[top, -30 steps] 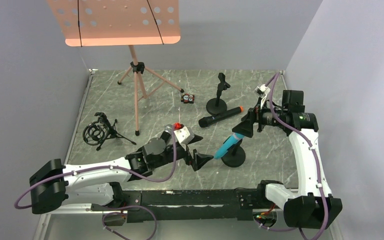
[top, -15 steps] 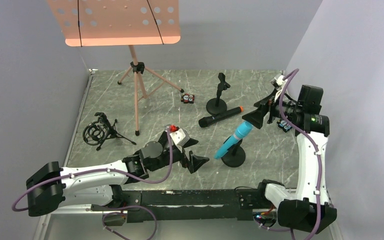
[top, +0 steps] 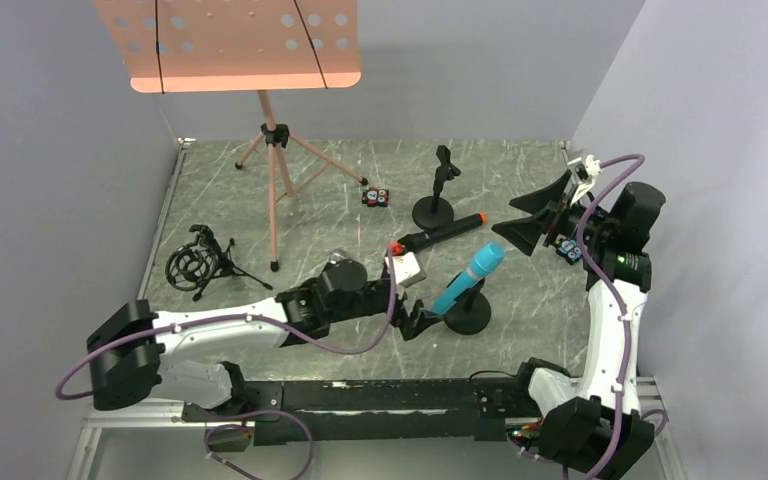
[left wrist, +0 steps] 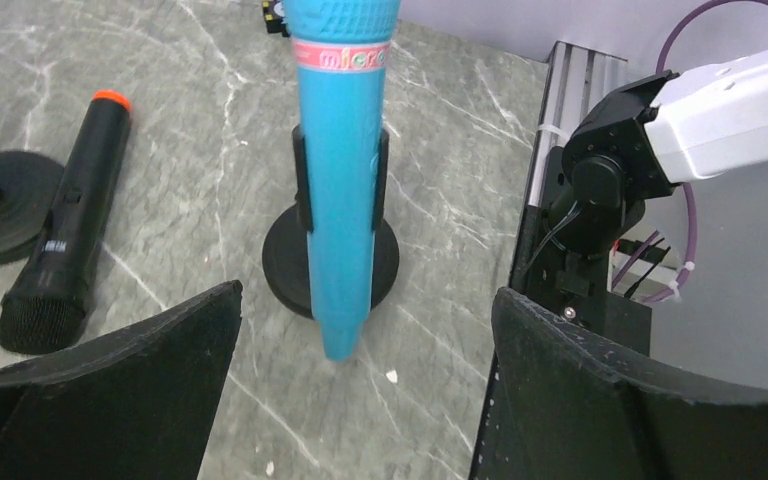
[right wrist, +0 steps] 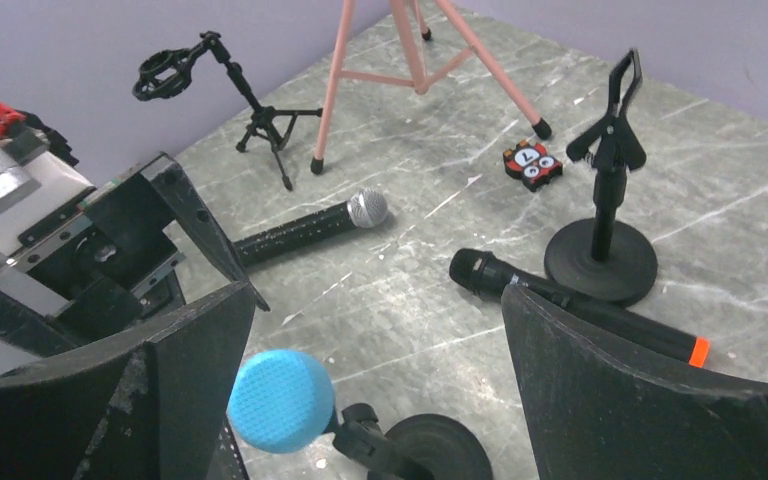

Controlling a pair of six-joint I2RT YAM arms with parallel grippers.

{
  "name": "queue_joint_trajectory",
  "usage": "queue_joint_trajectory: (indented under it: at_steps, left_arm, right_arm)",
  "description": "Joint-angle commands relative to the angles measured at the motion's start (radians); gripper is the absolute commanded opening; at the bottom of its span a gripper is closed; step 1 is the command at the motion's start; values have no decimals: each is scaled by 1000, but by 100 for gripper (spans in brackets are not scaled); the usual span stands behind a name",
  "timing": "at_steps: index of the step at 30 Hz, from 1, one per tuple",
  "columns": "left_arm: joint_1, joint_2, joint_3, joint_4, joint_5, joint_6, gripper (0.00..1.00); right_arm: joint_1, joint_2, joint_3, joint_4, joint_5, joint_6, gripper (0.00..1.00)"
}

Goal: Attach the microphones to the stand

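Left gripper (top: pixel 422 322) and right gripper (top: pixel 528 215), both wide open and empty, flank the blue microphone (top: pixel 468 277), already clipped in its stand (top: pixel 472 320); behind that stand, the orange-ended microphone (top: pixel 438 235) lies unmounted, and left of it the silver-headed microphone (right wrist: pixel 310 228), also unmounted.

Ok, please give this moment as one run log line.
blue mic: clipped in stand | orange-end mic: lying on table | silver-head mic: lying on table | left end effector: open, empty | right end effector: open, empty

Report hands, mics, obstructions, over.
Left hand, right hand open, empty. Blue mic clipped in stand. Orange-end mic, silver-head mic loose on table; rear stand empty.
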Motion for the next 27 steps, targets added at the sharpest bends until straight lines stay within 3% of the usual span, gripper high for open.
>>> queue_joint_trajectory:
  at_steps: [1, 6, 20, 27]
  left_arm:
    - [-19, 90, 114, -21, 44, 105, 99]
    - [-19, 187, 161, 48, 27, 184, 99]
    - [-13, 328, 240, 176, 52, 190, 99]
    - [-13, 382, 295, 155, 60, 154, 83]
  right_arm:
    - [-32, -15, -101, 334, -47, 240, 100]
    - [-34, -13, -137, 287, -42, 201, 100]
    - [-33, -28, -159, 288, -16, 183, 100]
    - [-34, -24, -163, 289, -14, 180, 100]
